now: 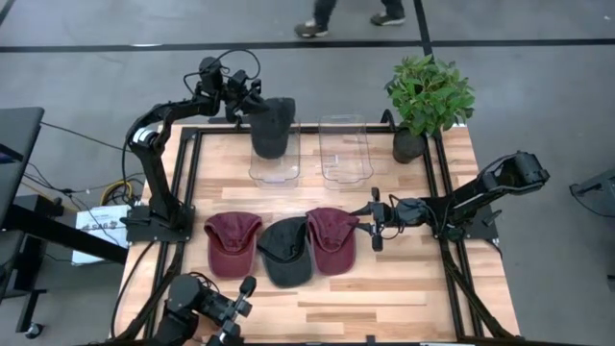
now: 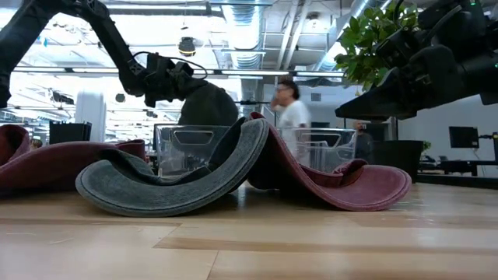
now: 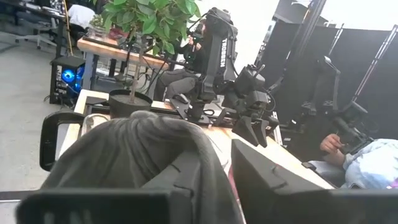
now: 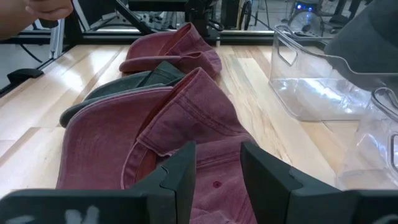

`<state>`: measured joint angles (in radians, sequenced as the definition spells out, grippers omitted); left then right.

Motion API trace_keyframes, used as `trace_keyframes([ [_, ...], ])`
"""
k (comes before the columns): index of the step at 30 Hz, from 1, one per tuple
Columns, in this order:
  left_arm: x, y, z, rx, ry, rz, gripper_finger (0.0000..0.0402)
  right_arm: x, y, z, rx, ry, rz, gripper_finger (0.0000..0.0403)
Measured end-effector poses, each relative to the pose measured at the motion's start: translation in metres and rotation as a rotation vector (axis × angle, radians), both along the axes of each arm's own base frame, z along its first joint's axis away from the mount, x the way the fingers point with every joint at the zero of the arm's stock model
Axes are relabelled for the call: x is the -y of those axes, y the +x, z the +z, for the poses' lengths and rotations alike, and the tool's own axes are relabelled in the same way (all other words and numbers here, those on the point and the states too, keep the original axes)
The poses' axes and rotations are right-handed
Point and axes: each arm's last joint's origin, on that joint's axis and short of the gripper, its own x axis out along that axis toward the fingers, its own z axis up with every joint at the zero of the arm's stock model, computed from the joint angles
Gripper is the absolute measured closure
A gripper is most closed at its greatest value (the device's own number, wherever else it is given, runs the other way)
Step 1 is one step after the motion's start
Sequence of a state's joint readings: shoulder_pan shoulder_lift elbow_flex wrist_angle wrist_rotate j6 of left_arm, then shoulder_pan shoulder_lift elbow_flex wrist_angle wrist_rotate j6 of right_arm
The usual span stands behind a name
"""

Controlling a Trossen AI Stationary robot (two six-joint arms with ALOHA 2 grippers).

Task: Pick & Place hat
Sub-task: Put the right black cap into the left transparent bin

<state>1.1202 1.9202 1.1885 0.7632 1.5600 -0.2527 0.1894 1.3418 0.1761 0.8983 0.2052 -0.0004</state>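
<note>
A dark grey hat [image 1: 272,125] hangs at my left gripper [image 1: 256,102] over the far end of the left clear bin [image 1: 274,165]. In the left wrist view its crown [image 3: 134,149] bulges beside the fingers. Three more hats lie in a row on the wood: a maroon hat [image 1: 233,242], a grey hat [image 1: 286,252] and a second maroon hat [image 1: 332,238]. My right gripper [image 4: 219,177] stands open just above and to the right of that second maroon hat [image 4: 124,143], clear of it. My left gripper has cloth at the hat's far-left edge [image 3: 214,177] between its two fingers. The fingers reach level from the table's left side, at the far edge. The hat hangs beside and below them, its lower part down at the bin's far end [image 2: 204,117]; the crown hides one finger.
A second clear bin [image 1: 344,149] stands right of the first. A potted plant [image 1: 429,96] is at the far right corner. Another dark arm [image 1: 207,303] sits at the near left edge. A hand [image 4: 43,9] shows beyond the table, and a person [image 2: 292,109] stands behind.
</note>
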Motion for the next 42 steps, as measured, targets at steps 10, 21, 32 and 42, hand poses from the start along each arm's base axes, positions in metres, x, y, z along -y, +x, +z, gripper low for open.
trace_keyframes([
  [10,0.006,0.003,-0.008,-0.010,-0.020,-0.023,0.0308,0.000,0.000,0.000,-0.001,0.004,0.004,0.0285],
  [21,0.007,-0.007,-0.020,-0.007,-0.013,-0.002,0.0320,-0.001,0.000,0.000,-0.003,0.007,0.025,0.0285],
  [32,0.003,-0.013,-0.021,-0.015,-0.032,0.028,0.0315,-0.001,0.000,0.000,-0.004,0.013,0.047,0.0285],
  [42,-0.003,-0.022,-0.022,-0.040,-0.086,0.083,0.0254,-0.001,0.000,-0.001,-0.007,0.013,0.049,0.0285],
])
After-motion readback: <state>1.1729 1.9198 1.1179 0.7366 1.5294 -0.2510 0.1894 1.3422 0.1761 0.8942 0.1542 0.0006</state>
